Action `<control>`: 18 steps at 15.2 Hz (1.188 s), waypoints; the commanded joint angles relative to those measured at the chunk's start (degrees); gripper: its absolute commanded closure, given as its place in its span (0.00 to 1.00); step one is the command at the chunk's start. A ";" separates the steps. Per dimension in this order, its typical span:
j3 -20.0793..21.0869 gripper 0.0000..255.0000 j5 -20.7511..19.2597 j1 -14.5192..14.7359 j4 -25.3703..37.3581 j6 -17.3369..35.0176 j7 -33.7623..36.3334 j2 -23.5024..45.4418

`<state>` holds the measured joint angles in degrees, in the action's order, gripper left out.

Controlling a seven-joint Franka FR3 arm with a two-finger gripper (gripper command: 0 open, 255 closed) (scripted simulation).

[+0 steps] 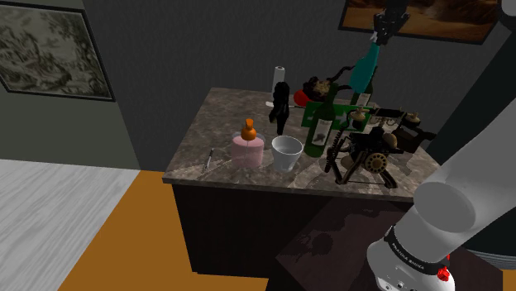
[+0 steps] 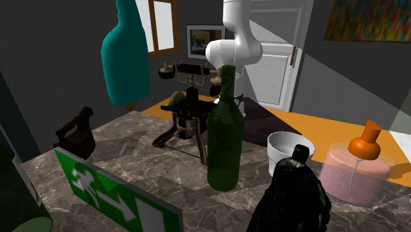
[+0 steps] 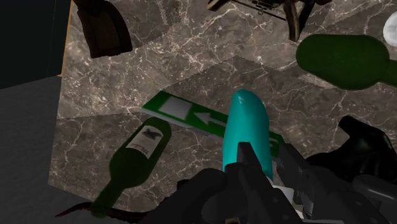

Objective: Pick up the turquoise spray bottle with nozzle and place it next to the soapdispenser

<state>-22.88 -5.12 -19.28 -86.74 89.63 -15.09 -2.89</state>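
Observation:
The turquoise spray bottle [image 1: 364,70] hangs high above the back of the marble counter [image 1: 219,124], over the green exit sign [image 1: 331,112]. My gripper [image 1: 381,35] is shut on its top end, and the body points down. In the wrist view the turquoise spray bottle [image 3: 247,130] is clasped between the black fingers [image 3: 249,167] of the gripper [image 3: 267,170]. The soap dispenser [image 1: 248,150], pink with an orange pump, stands near the counter's front edge, at the shoulder view's left of a white cup [image 1: 287,154]. In the second exterior view the bottle [image 2: 125,56] floats well above the counter, far from the dispenser [image 2: 357,170].
A tall green wine bottle [image 1: 320,126], a black spray bottle [image 1: 281,103], an antique telephone [image 1: 370,154] and a white cylinder [image 1: 279,75] crowd the counter. A second dark green bottle [image 3: 140,153] and a dark iron-like object [image 2: 74,132] stand near the sign. Bare marble lies left of the dispenser.

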 commanded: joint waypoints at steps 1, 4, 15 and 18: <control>-0.14 1.00 0.33 -0.10 2.56 -1.79 -0.38 0.82; -0.36 1.00 0.88 -0.28 6.50 -4.47 -0.92 2.15; 4.55 1.00 -1.33 4.33 4.92 -7.67 8.00 -2.14; 7.31 1.00 -2.09 6.34 2.07 -7.45 12.73 -4.38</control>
<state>-16.70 -6.76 -13.77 -82.88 81.85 -4.43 -5.95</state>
